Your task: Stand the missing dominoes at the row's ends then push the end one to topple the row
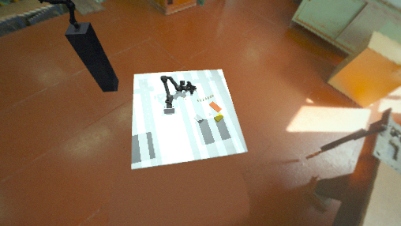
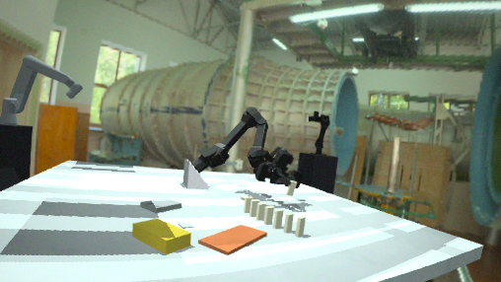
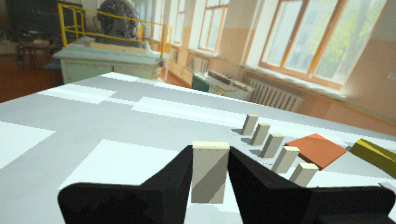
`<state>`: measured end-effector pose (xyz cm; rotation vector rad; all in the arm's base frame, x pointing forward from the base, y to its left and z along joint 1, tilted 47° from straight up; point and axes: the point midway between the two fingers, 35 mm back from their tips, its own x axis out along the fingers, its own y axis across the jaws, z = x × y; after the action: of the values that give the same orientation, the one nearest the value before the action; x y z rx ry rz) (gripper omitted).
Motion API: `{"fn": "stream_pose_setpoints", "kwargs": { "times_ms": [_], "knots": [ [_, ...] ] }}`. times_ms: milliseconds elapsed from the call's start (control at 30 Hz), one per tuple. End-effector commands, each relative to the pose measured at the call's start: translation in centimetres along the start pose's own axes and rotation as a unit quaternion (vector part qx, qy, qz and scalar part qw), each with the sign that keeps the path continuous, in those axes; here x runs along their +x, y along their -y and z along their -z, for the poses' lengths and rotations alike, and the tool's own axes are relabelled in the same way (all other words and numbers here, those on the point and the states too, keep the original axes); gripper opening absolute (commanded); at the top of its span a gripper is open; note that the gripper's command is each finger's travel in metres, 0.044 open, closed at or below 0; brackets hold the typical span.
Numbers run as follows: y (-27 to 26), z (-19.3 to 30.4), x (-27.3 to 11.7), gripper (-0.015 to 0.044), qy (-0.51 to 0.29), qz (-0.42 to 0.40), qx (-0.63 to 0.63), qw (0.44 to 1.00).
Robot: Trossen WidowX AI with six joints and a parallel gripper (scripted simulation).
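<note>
Several cream dominoes (image 1: 205, 98) (image 2: 268, 215) (image 3: 272, 146) stand upright in an evenly spaced row. My gripper (image 1: 194, 88) (image 2: 292, 185) (image 3: 209, 151) is shut on another cream domino, which shows between the fingertips in the wrist view. In the exterior view this held domino hangs above the table, slightly tilted, behind the row and apart from it. In the wrist view the row runs to the right of the fingers, and the black fingers may hide part of its near end.
An orange slab (image 1: 215, 107) (image 2: 233, 239) (image 3: 317, 150) lies beside the row, with a yellow block (image 1: 219, 118) (image 2: 161, 236) (image 3: 376, 154) farther along. A dark grey flat piece (image 2: 160, 205), a small pale tile (image 2: 184, 225) and an upright grey wedge (image 2: 193, 178) are also on the table.
</note>
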<state>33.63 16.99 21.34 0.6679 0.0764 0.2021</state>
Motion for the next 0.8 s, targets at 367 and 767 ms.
{"fn": "stream_pose_setpoints", "kwargs": {
  "times_ms": [367, 767],
  "knots": [
    [0.3, -1.4, -3.1, 0.0107, 0.070, -0.018, 0.075, 0.995],
    [0.3, -1.4, -3.1, 0.0107, 0.070, -0.018, 0.075, 0.995]
  ]
}}
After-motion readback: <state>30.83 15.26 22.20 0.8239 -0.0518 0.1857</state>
